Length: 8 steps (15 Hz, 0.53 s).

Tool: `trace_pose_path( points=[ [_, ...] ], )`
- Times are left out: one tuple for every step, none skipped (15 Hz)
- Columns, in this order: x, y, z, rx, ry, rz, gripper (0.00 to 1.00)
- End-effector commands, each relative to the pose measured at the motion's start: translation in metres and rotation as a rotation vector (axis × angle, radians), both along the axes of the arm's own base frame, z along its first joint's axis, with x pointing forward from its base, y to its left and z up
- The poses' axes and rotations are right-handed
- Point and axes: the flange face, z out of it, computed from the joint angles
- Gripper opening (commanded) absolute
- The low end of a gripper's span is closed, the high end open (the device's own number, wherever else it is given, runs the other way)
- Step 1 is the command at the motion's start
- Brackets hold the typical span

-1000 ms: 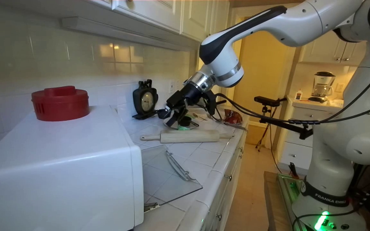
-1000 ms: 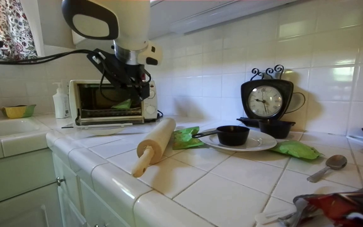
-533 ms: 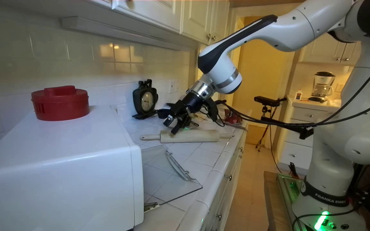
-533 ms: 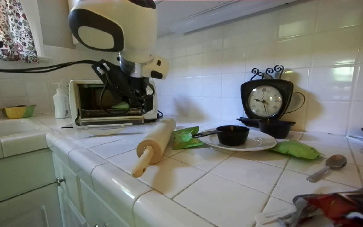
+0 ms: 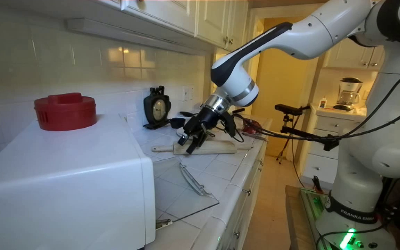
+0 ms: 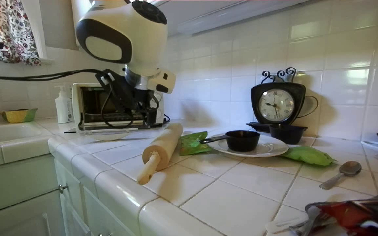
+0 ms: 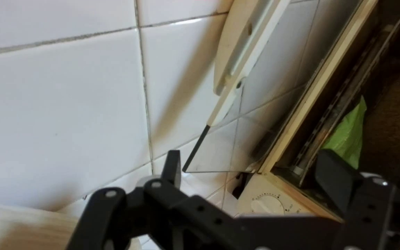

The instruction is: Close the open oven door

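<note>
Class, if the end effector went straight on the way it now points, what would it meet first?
Most likely the open glass oven door, lying ahead of and below the end effector; depth is unclear, so the white tiled counter beside the door might come first.

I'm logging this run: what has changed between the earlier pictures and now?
The gripper has come down toward the counter, open; nothing was taken hold of or let go. The oven door stays open, and the rolling pin lies where it did.

Glare on tiles (image 6: 346, 87) in all 3 views, dimness inside the oven (image 7: 392, 135), soft wrist-view shadows (image 7: 188, 86).
</note>
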Motion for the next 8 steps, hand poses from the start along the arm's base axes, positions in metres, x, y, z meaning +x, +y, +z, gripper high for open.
trace_pose_path(
  points=[
    [0.006, 0.002, -0.008, 0.032, 0.034, 0.008, 1.0],
    [0.009, 0.003, -0.011, 0.035, 0.034, 0.018, 1.0],
    [0.011, 0.005, -0.013, 0.038, 0.041, 0.024, 1.0],
    [0.014, 0.007, -0.015, 0.039, 0.044, 0.032, 1.0],
    [0.017, 0.008, -0.016, 0.043, 0.045, 0.038, 1.0],
    [0.02, 0.011, -0.017, 0.044, 0.049, 0.047, 1.0],
    [0.023, 0.013, -0.018, 0.045, 0.051, 0.056, 1.0],
    [0.025, 0.015, -0.018, 0.042, 0.053, 0.061, 1.0]
  ],
)
